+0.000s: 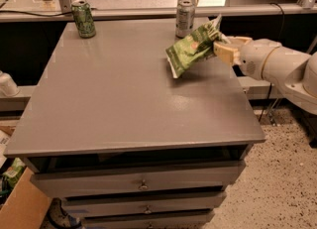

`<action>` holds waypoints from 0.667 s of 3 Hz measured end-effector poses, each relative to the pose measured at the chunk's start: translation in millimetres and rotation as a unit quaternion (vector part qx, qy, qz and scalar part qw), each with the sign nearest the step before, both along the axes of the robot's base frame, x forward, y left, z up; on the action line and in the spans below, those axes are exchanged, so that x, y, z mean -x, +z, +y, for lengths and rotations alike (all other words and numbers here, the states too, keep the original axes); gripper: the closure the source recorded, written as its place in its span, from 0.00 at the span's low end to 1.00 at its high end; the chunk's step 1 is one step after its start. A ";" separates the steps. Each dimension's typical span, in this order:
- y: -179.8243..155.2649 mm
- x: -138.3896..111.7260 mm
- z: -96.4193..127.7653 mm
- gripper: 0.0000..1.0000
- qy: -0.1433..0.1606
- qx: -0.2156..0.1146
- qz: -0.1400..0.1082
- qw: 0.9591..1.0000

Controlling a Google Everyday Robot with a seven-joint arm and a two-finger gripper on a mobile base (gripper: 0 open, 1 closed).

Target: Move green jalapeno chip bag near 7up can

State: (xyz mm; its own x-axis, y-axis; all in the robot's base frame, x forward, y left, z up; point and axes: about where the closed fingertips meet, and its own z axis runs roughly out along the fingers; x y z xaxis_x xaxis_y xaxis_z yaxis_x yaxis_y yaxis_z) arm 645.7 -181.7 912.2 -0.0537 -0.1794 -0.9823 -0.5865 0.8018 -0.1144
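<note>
The green jalapeno chip bag (192,48) hangs tilted above the grey table's (114,99) back right part, its lower end close to the surface. My gripper (218,47) comes in from the right on a white arm and is shut on the bag's upper right end. The 7up can (184,19), pale silver-green with a silver top, stands upright at the table's back edge, just left of and behind the bag. The bag and the can are a short gap apart.
A darker green can (83,19) stands at the table's back left corner. Drawers (141,183) sit below the tabletop. A cardboard box (20,205) is on the floor at lower left. A ledge with metal posts runs behind the table.
</note>
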 end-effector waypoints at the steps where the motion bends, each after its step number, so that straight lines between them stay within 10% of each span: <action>1: 13.0 -48.7 -35.4 1.00 -0.040 -0.009 -0.033 0.999; 2: 0.3 -88.9 -50.8 1.00 -0.059 -0.001 -0.025 0.998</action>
